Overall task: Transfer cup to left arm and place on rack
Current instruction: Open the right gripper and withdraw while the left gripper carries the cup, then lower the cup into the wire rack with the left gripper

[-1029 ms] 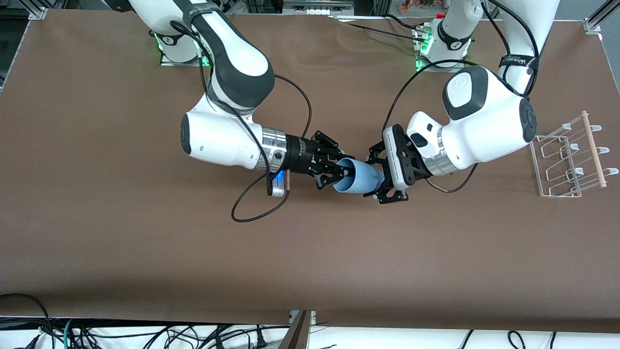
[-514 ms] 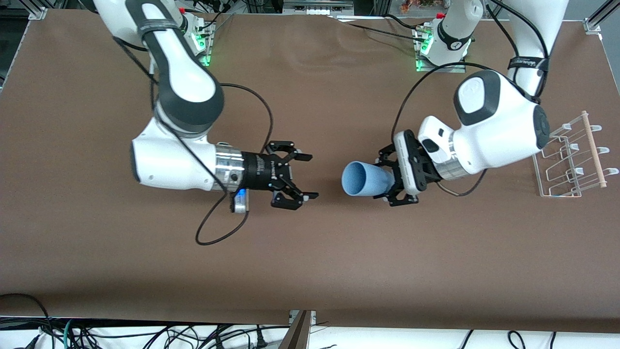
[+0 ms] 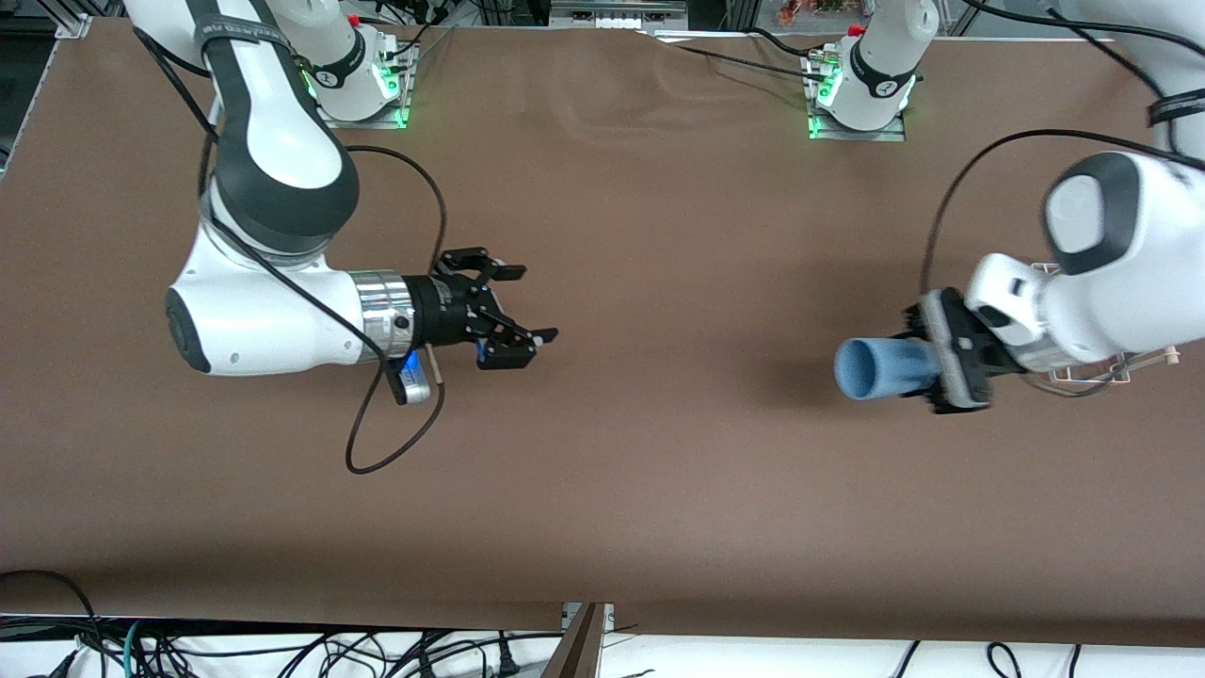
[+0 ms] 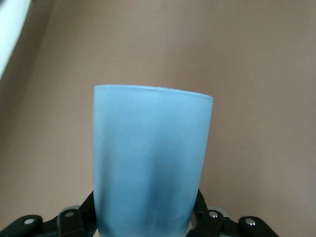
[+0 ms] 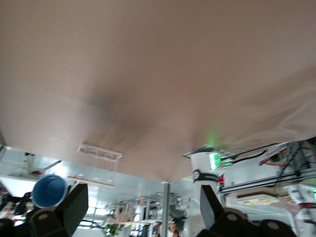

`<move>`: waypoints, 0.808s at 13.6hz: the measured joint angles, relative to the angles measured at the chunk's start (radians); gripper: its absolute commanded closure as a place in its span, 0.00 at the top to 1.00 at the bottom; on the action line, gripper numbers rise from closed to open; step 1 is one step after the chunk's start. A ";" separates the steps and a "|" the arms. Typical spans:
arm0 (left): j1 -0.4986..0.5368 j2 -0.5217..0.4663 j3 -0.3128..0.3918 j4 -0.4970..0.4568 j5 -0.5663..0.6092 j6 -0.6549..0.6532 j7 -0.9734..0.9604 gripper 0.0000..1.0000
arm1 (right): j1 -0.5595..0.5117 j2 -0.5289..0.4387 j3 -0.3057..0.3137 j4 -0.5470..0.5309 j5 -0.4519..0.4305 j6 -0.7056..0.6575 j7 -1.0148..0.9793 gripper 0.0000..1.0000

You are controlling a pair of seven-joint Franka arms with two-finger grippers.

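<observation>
Left gripper (image 3: pixel 927 377) jaws clamp light-blue cup (image 3: pixel 880 369) at its base, beside rack (image 3: pixel 1097 372); light, stiff, likely slippery plastic. Right gripper (image 3: pixel 522 306) jaws spread, empty, over the counter (image 3: pixel 659 490).

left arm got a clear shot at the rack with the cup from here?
Probably yes. The left gripper is shut on the cup, held sideways over the table right beside the rack. The right gripper hangs open toward its own end, out of the way.

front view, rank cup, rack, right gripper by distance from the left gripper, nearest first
1. cup: held sideways in the shut left gripper.
2. rack: beside it at the left arm's end of the table, mostly hidden by the arm.
3. right gripper: open, toward the right arm's end.
</observation>
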 measured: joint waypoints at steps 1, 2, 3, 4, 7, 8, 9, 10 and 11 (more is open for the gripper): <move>0.017 0.000 0.039 -0.002 0.043 -0.022 0.053 0.06 | -0.005 -0.021 -0.014 -0.003 -0.033 -0.051 -0.034 1.00; 0.041 0.000 0.058 -0.003 0.108 -0.038 0.098 0.06 | -0.007 -0.051 -0.027 -0.018 -0.066 -0.090 -0.081 1.00; 0.065 -0.002 0.064 -0.003 0.204 -0.053 0.129 0.06 | -0.007 -0.098 -0.039 -0.056 -0.097 -0.115 -0.140 1.00; 0.079 -0.009 0.064 -0.002 0.325 -0.066 0.142 0.06 | -0.007 -0.159 -0.050 -0.116 -0.130 -0.129 -0.208 1.00; 0.081 -0.054 0.061 -0.003 0.643 -0.131 0.142 0.01 | -0.008 -0.353 -0.094 -0.324 -0.241 -0.141 -0.416 1.00; 0.084 -0.063 0.062 -0.006 0.722 -0.138 0.142 0.01 | -0.008 -0.413 -0.113 -0.390 -0.281 -0.143 -0.489 1.00; 0.089 -0.068 0.063 -0.011 0.794 -0.140 0.142 0.00 | -0.009 -0.467 -0.130 -0.451 -0.324 -0.143 -0.563 1.00; 0.094 -0.069 0.063 -0.018 0.858 -0.137 0.142 0.00 | -0.009 -0.519 -0.142 -0.510 -0.376 -0.142 -0.638 1.00; 0.100 -0.069 0.063 -0.032 0.913 -0.122 0.142 0.00 | -0.009 -0.568 -0.150 -0.565 -0.433 -0.139 -0.712 1.00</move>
